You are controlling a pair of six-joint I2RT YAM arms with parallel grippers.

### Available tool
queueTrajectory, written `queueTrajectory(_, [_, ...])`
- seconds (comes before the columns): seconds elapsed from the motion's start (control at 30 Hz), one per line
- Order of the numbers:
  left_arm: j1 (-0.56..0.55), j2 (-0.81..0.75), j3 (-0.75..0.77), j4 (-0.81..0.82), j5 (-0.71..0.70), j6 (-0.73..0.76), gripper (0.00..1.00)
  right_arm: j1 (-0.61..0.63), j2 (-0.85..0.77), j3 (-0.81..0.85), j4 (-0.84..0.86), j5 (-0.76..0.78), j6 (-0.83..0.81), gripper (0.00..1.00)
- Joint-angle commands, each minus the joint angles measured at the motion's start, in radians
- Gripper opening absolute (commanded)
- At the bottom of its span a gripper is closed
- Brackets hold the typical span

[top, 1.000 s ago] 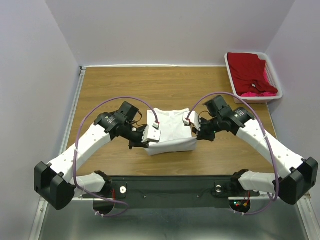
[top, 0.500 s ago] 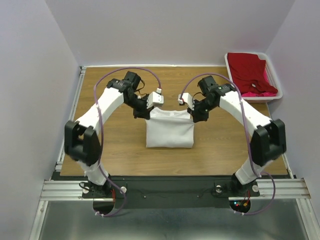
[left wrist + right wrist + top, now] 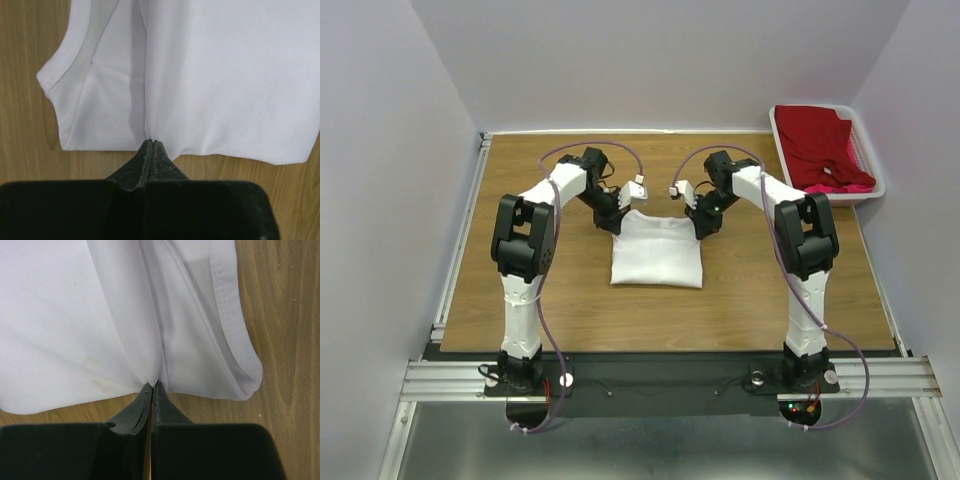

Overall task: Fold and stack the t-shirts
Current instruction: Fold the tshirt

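Note:
The white t-shirt [image 3: 657,252] lies folded into a rectangle on the wooden table [image 3: 540,280]. My left gripper [image 3: 622,221] is at its far left corner and my right gripper [image 3: 699,222] at its far right corner. In the left wrist view my left gripper [image 3: 151,143] is shut, pinching the puckered edge of the white shirt [image 3: 220,80]. In the right wrist view my right gripper [image 3: 153,386] is shut on the shirt's edge [image 3: 65,325] beside the collar. A deep red t-shirt [image 3: 815,142] and a pink one [image 3: 850,186] lie in the basket.
The white plastic basket [image 3: 777,124] stands at the table's back right corner. Both arms stretch far out over the table. Walls close the table in at the back and both sides.
Both grippers have carried the shirt's near edge down and away towards the far edge, folding the shirt over. The arms now reach farther from their bases.

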Motion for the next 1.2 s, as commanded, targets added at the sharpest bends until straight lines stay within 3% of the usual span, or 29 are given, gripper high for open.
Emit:
queueTrajectory(0.0, [0.007, -0.073, -0.104, 0.036, 0.002, -0.014, 0.0, -0.002, -0.032, -0.028, 0.011, -0.03, 0.031, 0.01])
queueTrajectory(0.3, [-0.01, -0.344, -0.432, 0.073, 0.113, -0.058, 0.0, 0.044, -0.34, -0.353, 0.042, -0.112, 0.161, 0.01])
queueTrajectory(0.33, [-0.012, -0.368, -0.456, 0.081, 0.131, -0.079, 0.02, 0.044, -0.358, -0.394, 0.042, -0.121, 0.176, 0.03])
queueTrajectory(0.37, [-0.01, -0.389, -0.477, 0.08, 0.139, -0.09, 0.06, 0.044, -0.375, -0.407, 0.042, -0.119, 0.192, 0.12])
queueTrajectory(0.4, [-0.012, -0.435, -0.512, 0.078, 0.15, -0.107, 0.17, 0.043, -0.391, -0.41, 0.039, -0.106, 0.227, 0.17])
queueTrajectory(0.53, [-0.016, -0.553, -0.557, 0.113, 0.162, -0.15, 0.36, 0.012, -0.386, -0.341, 0.035, -0.078, 0.319, 0.36])
queueTrajectory(0.6, [-0.03, -0.598, -0.54, 0.136, 0.144, -0.179, 0.39, -0.003, -0.368, -0.258, 0.035, -0.128, 0.37, 0.42])
queueTrajectory(0.87, [-0.18, -0.546, -0.46, 0.28, 0.04, -0.242, 0.43, 0.0, -0.101, 0.046, 0.055, -0.358, 0.554, 0.39])
queueTrajectory(1.17, [-0.27, -0.363, -0.404, 0.323, -0.018, -0.239, 0.49, 0.049, 0.03, 0.129, 0.12, -0.316, 0.621, 0.37])
